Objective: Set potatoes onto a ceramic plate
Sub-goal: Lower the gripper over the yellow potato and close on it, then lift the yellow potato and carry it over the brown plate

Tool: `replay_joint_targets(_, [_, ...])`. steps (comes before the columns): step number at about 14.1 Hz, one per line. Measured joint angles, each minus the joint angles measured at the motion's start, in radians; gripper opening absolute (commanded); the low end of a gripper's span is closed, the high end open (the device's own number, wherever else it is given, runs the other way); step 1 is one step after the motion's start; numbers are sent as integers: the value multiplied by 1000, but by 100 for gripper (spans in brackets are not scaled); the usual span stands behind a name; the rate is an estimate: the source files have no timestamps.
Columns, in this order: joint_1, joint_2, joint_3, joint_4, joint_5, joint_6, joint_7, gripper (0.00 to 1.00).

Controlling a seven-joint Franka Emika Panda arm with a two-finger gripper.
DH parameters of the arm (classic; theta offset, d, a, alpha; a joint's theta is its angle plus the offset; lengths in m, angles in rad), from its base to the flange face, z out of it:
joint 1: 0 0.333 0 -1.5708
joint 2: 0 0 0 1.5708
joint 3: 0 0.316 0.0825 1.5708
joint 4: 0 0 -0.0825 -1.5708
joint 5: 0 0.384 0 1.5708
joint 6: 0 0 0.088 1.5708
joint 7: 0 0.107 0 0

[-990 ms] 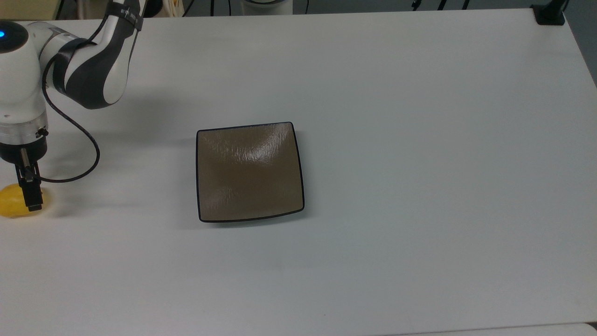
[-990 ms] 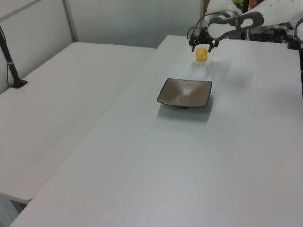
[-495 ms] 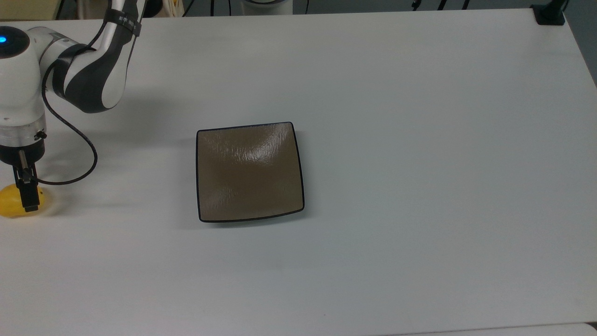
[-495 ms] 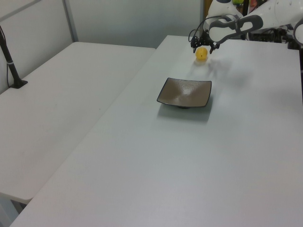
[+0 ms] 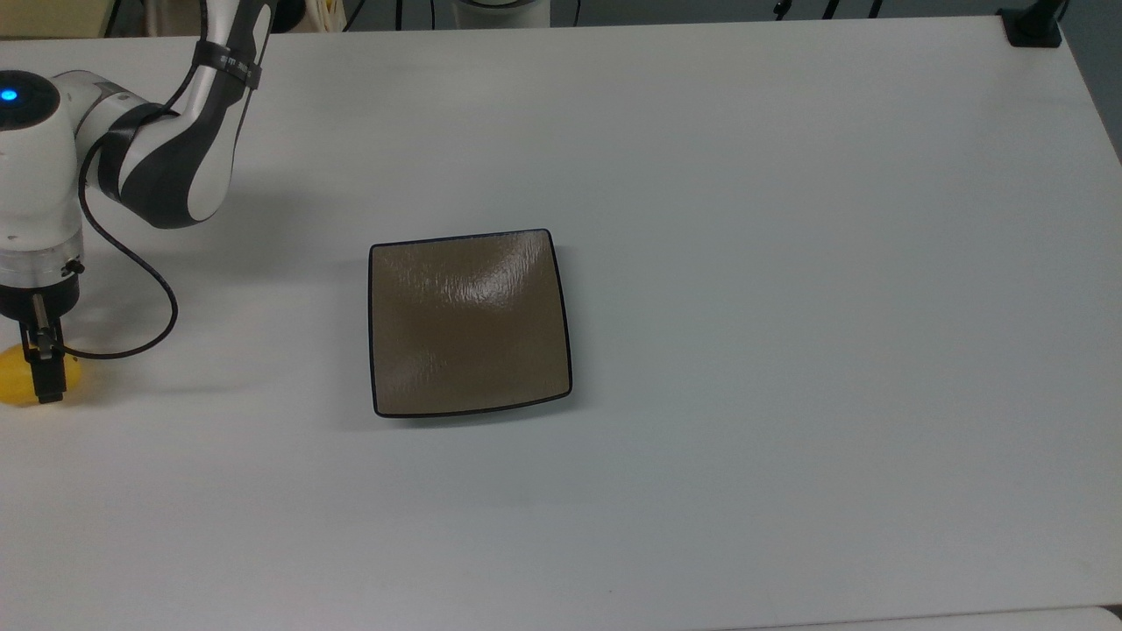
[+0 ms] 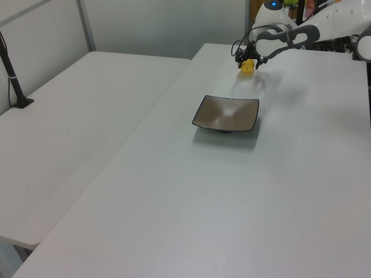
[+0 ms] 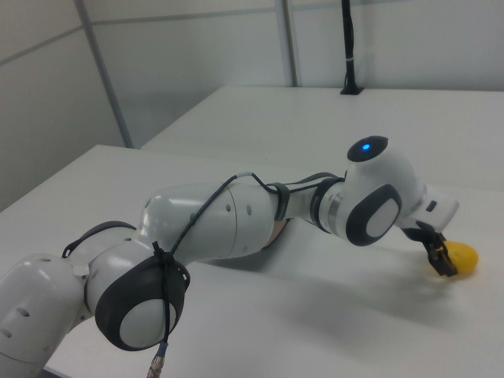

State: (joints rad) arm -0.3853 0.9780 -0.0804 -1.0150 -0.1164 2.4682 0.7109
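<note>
The potato [image 5: 17, 384] is small, yellow and oval. It lies on the white table at the top view's far left edge. My gripper [image 5: 44, 375] hangs tilted over it. In the left view the gripper [image 6: 248, 60] is open, with a dark finger on each side of the potato [image 6: 247, 68]. In the right view one finger [image 7: 438, 257] stands just in front of the potato [image 7: 459, 257]. The ceramic plate [image 5: 469, 322] is square, glossy brown and dark-rimmed. It sits bare near the table's middle, well to the top view's right of the gripper, and appears in the left view as the plate [image 6: 226, 113].
The white table [image 5: 789, 263] stretches wide around the plate. My arm's elbow [image 5: 171, 158] and a looping black cable [image 5: 158, 324] sit at the top view's upper left. A black clamp post [image 5: 1033, 26] stands at the far right corner. A second table [image 6: 69, 127] adjoins on the left view's left.
My gripper has moved slightly towards the top view's left and come down around the potato, which it now partly covers in the left view. The plate has not moved.
</note>
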Motion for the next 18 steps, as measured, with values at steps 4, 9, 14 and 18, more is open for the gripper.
replay_joint_targets(4, [-2, 3, 0, 7, 0, 0, 0, 56])
replay_joint_targets(9, [3, -22, 0, 5, -1, 2, -9, 57])
replay_joint_targets(14, [14, -175, 30, -122, -1, 0, -37, 57])
replay_joint_targets(18, [45, -276, 101, -204, -2, -130, -58, 58])
